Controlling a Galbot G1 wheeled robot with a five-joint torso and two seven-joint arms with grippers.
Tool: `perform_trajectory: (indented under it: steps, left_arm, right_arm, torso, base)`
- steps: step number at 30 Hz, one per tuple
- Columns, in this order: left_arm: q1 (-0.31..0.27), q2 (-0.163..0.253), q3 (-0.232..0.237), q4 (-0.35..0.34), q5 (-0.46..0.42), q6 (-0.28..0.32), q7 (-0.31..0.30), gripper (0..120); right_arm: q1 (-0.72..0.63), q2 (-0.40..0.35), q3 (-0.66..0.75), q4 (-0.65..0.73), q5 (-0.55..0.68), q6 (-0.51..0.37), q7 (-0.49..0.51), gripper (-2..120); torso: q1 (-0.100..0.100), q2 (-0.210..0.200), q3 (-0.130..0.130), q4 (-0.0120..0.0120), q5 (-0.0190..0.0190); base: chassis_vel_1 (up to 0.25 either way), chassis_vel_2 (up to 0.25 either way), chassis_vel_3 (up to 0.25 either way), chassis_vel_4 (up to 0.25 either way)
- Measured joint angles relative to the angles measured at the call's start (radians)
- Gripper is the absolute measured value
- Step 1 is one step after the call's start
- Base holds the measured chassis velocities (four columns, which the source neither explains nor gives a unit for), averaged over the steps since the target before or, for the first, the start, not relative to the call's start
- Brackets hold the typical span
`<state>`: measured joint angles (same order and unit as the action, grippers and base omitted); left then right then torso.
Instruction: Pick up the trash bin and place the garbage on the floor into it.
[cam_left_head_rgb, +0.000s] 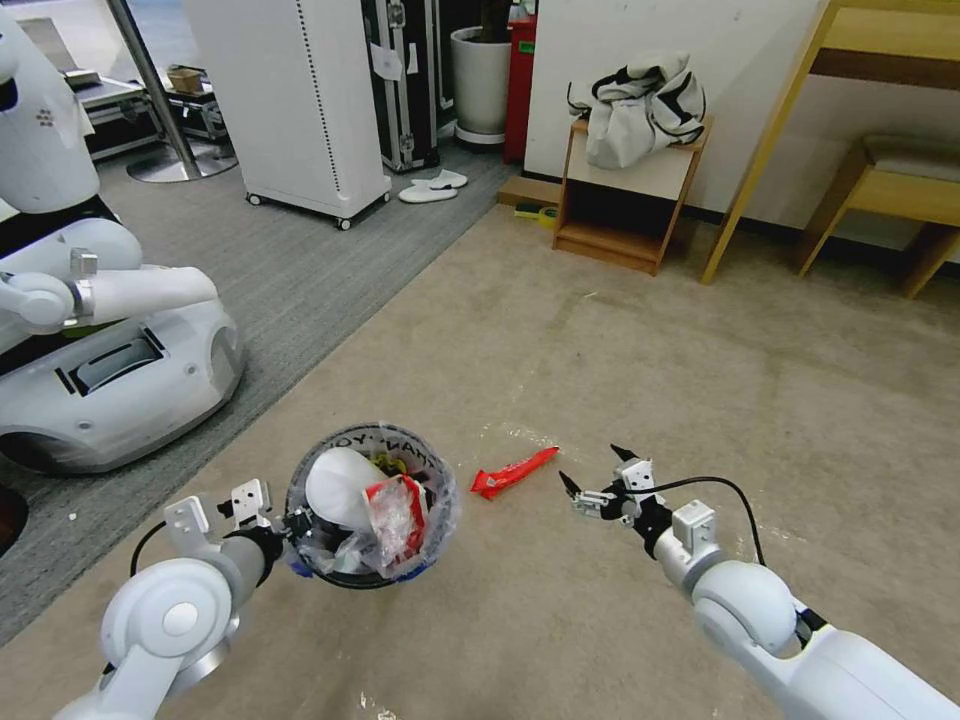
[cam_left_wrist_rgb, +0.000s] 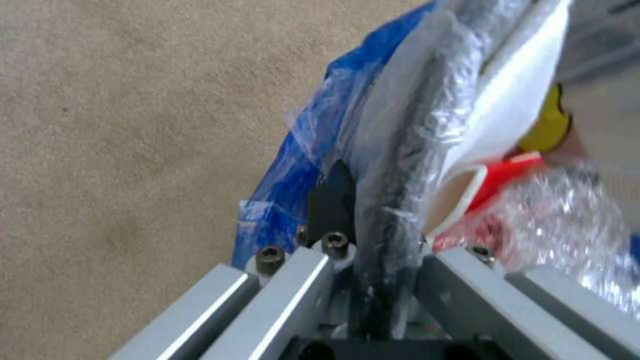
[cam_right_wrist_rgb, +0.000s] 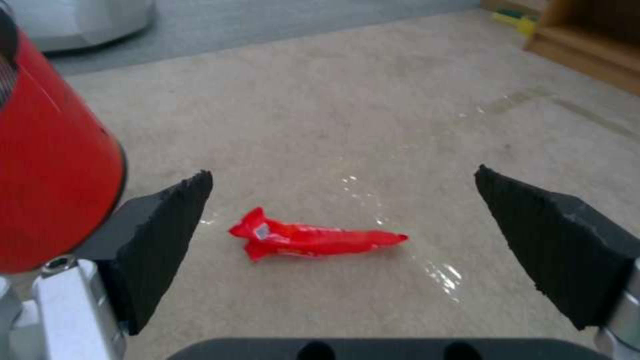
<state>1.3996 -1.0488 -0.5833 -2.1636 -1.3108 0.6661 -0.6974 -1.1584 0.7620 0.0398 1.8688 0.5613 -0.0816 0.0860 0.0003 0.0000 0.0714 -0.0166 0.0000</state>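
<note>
One red wrapper (cam_left_head_rgb: 513, 471) lies on the floor (cam_left_head_rgb: 640, 380), between the trash bin (cam_left_head_rgb: 371, 503) at left and the right gripper (cam_left_head_rgb: 590, 470), whose fingers are spread for pickup. The left gripper (cam_left_head_rgb: 290, 525) is clamped on the bin's rim, holding it close beside the wrapper.

left end effector (cam_left_head_rgb: 290, 525) clamped, right end effector (cam_left_head_rgb: 592, 470) spread wide
</note>
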Motion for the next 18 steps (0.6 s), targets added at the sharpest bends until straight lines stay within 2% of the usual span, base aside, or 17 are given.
perform_trajectory:
  steps: [5, 11, 18]
  left_arm:
    - [-0.008, 0.001, 0.0, 0.006, -0.001, -0.001, 0.001, 0]
    - [-0.012, 0.005, -0.002, 0.01, -0.002, -0.001, 0.002, 0]
    - [-0.005, 0.017, -0.005, 0.018, -0.003, -0.004, 0.034, 0]
  right_arm:
    - [0.0, -0.01, 0.007, -0.003, 0.004, 0.001, -0.023, 100]
    - [-0.006, -0.019, 0.008, 0.004, 0.005, -0.005, -0.008, 100]
    - [0.008, -0.049, -0.004, 0.018, 0.012, -0.006, 0.029, 100]
  torso:
    - [0.0, 0.0, 0.0, 0.0, 0.0]
    - [0.0, 0.0, 0.0, -0.0001, -0.0001]
    - [0.0, 0.0, 0.0, 0.0002, 0.0]
  base:
    - [0.0, 0.0, 0.0, 0.0]
    - [-0.081, 0.062, 0.086, -0.082]
    - [-0.168, 0.185, 0.178, -0.172]
